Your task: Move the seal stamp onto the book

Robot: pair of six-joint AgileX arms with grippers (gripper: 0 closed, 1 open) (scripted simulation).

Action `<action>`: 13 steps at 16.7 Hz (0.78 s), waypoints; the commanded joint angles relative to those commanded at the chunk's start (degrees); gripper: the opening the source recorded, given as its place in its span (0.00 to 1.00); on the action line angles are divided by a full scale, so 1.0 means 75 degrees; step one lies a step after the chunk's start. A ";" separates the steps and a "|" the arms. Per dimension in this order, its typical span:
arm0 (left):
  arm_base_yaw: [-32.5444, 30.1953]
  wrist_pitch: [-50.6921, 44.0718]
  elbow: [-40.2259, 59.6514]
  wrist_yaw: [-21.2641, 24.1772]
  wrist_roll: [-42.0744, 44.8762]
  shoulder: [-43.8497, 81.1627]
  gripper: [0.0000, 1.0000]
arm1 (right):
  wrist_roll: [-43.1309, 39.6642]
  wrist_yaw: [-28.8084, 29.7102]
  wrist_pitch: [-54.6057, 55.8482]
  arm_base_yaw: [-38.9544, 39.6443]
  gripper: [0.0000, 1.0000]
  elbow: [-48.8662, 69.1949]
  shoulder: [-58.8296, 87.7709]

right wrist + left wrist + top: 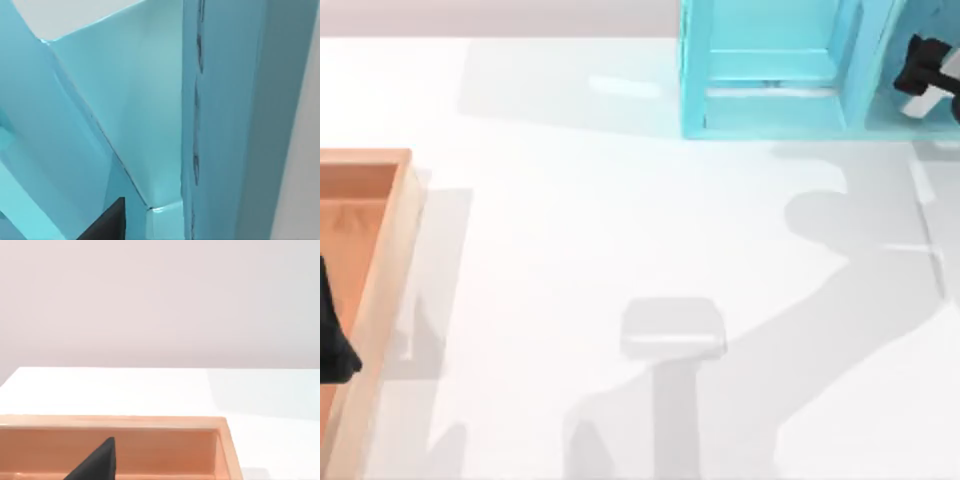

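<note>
The seal stamp and the book are both out of view. My left gripper point(332, 345) hangs over the wooden tray point(382, 270) at the table's left edge, and a black part of it point(97, 462) shows above the tray's inside in the left wrist view. My right gripper point(924, 68) is at the far right, against the light-blue shelf unit point(770, 70). In the right wrist view a black part of it point(107, 222) sits close to the shelf's blue walls point(125, 100).
The wooden tray has raised rims point(125, 422) and runs along the left side. The shelf unit stands at the back right. Grey shadows of the arms fall across the white table point(570, 220), with a square-shaped one near the front middle.
</note>
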 joint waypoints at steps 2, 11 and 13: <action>0.0000 0.0000 0.0000 0.0000 0.0000 0.0000 1.00 | 0.0000 0.0000 0.0000 0.0000 0.70 0.0000 0.0000; 0.0000 0.0000 0.0000 0.0000 0.0000 0.0000 1.00 | 0.0000 0.0000 0.0000 0.0000 0.02 0.0000 0.0000; 0.0000 0.0000 0.0000 0.0000 0.0000 0.0000 1.00 | 0.0000 0.0000 0.0000 0.0000 0.00 0.0000 0.0000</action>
